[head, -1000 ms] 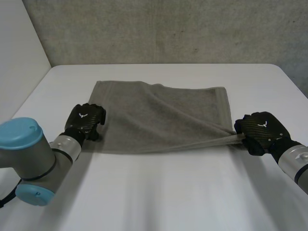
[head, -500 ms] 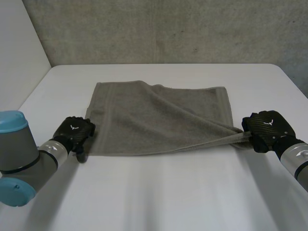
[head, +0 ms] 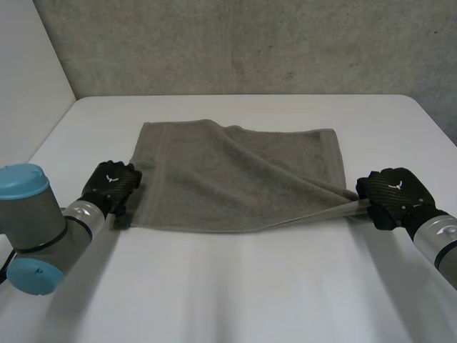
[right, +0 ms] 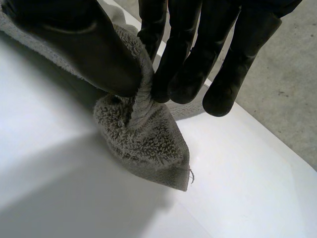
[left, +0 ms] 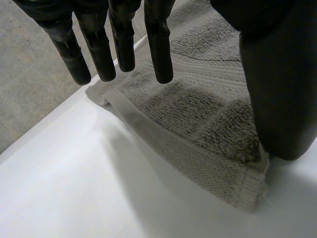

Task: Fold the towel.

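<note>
Right corner of towel (head: pixel 235 175) in pinch of right hand (head: pixel 391 193); left hand (head: pixel 111 186), fingers (left: pixel 160 54) straight, over left corner.

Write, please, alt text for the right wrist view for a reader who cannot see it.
The robot's right hand pinches a corner of a grey terry towel between its thumb and fingers. The bunched corner fans out below the pinch, over a white table whose edge gives way to grey floor beyond.

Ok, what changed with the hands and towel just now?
The left hand slid back off the towel's left edge and now sits at its near left corner, fingers straight. The right hand kept its pinch on the near right corner; the towel stayed spread.
</note>
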You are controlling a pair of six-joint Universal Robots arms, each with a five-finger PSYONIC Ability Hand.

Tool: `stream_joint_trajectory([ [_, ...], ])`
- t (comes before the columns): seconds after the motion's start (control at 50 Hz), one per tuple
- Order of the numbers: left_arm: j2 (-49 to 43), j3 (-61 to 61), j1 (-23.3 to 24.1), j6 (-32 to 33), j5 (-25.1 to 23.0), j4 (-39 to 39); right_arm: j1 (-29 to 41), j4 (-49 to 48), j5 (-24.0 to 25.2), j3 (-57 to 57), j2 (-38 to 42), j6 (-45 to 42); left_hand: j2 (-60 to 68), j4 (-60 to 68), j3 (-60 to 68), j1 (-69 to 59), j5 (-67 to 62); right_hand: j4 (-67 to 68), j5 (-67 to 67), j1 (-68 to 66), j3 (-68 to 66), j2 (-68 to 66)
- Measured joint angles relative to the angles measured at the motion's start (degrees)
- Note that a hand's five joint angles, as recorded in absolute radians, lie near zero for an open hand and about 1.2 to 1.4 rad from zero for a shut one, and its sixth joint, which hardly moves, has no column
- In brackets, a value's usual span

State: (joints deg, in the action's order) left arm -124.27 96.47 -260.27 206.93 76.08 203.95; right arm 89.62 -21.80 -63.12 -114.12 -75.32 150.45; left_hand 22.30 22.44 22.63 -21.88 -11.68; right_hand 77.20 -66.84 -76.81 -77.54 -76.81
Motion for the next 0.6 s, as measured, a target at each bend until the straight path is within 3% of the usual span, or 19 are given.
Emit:
stream_joint_trajectory([
  [0.2, -0.71, -1.01, 0.19, -0.02, 0.03, -0.05, 0.20, 0.01, 0.01, -0.03, 0.26, -0.22, 0.25, 0.27, 0.25, -0.29, -0.80, 0.00, -0.12, 0.00, 0.00, -0.27],
  [0.34, -1.10, -1.32, 0.21, -0.20, -0.01, -0.17, 0.23, 0.01, 0.00, -0.02, 0.42, -0.43, 21.69, 21.25, 21.22, -21.79, -21.31, 0.00, -0.12, 0.00, 0.00, -0.28],
  [0.6, -1.18, -1.39, 0.25, -0.40, -0.30, -0.15, 0.40, 0.07, -0.08, -0.04, 0.68, -0.67, 22.62, 22.36, 22.21, -22.57, -22.42, 0.00, -0.12, 0.00, -0.01, -0.28],
])
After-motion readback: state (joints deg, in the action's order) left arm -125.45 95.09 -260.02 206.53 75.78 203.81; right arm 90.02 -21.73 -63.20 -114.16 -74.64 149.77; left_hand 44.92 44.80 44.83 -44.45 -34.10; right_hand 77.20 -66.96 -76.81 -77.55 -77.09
